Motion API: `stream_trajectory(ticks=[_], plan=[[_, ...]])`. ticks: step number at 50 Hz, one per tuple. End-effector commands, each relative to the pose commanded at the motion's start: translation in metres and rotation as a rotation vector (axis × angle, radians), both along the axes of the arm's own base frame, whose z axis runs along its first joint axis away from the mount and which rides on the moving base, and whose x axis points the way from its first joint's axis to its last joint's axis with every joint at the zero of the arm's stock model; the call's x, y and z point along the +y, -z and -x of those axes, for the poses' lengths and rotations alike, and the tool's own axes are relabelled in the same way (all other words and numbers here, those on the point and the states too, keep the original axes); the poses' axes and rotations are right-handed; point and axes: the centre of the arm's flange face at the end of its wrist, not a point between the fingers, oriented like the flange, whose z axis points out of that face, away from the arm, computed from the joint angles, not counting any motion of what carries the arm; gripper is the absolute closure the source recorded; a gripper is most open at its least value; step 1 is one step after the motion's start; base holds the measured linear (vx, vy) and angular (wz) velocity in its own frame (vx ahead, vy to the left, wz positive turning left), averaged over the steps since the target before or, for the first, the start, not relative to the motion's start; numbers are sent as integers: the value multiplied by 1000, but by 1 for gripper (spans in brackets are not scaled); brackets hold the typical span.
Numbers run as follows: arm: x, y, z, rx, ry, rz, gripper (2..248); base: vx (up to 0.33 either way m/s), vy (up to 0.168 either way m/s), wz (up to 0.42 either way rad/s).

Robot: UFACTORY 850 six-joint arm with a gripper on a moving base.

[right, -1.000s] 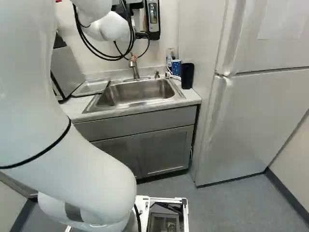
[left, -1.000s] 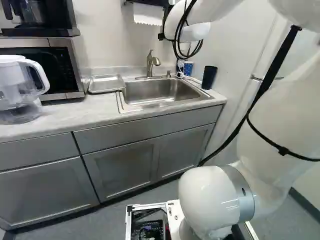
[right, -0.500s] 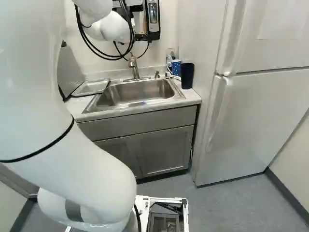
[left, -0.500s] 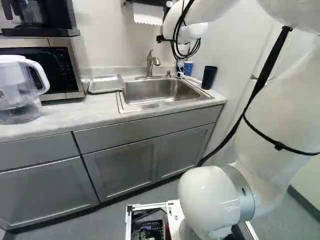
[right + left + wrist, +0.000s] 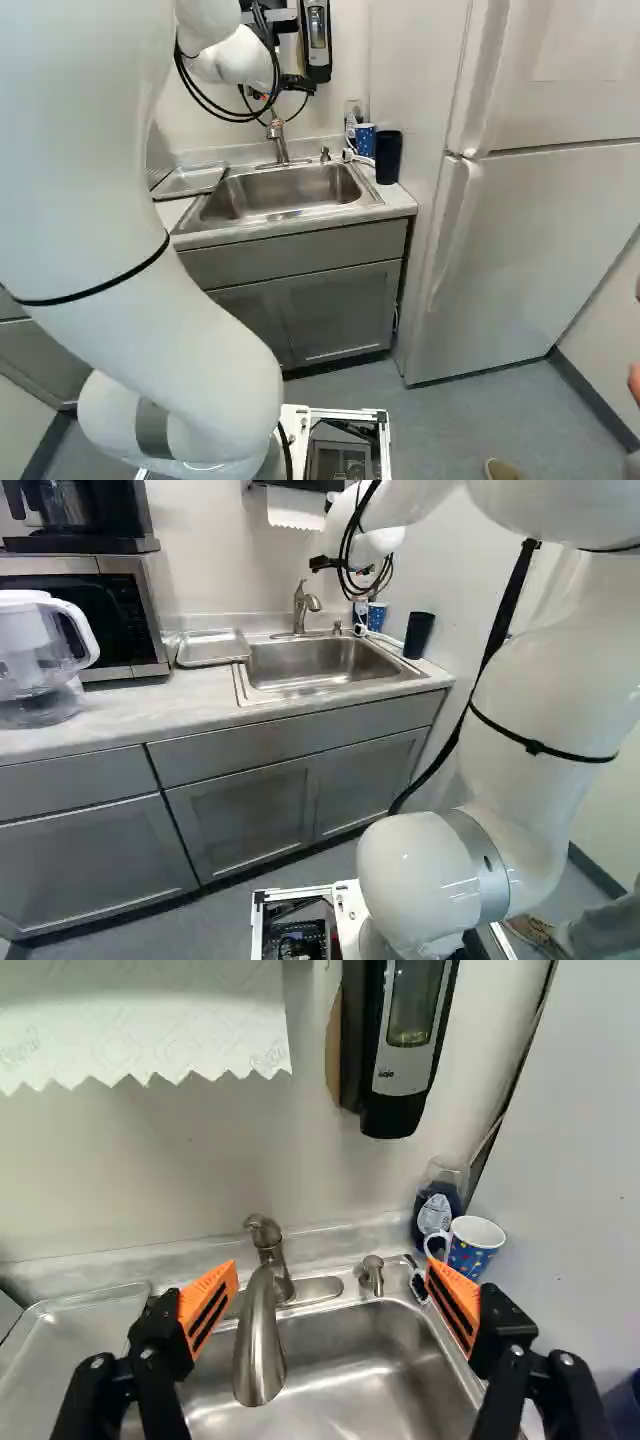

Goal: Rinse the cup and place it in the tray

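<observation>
Cup pickup: align before closing
We hold the empty gripper [image 5: 330,1275] wide; the patterned cup [image 5: 471,1258] stands behind the corner of the sink [image 5: 390,1410]. We should centre on it, then descend slowly (mind the small pump [image 5: 373,1278]), clearing its handle [image 5: 428,1247]

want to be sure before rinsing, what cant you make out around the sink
- Patterned cup: bottom inside hidden by its near wall, outer foot by the tool's finger, wrist view.
- Dark tumbler: contents too dark to tell in both base views; cut off by the edge in the wrist view.
- Sink: near side cut off by the edge, wrist view.
</observation>
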Motion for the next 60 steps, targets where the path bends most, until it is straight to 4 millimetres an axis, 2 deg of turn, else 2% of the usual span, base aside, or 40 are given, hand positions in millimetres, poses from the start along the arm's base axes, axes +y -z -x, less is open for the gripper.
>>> stream_trajectory(ticks=[31,51,60], plan=[[19,10,-57,71,-27,3,3,0,0,0],[32,37,-99,134,-43,7,3,0,0,0],[37,40,-116,133,-48,8,3,0,0,0]])
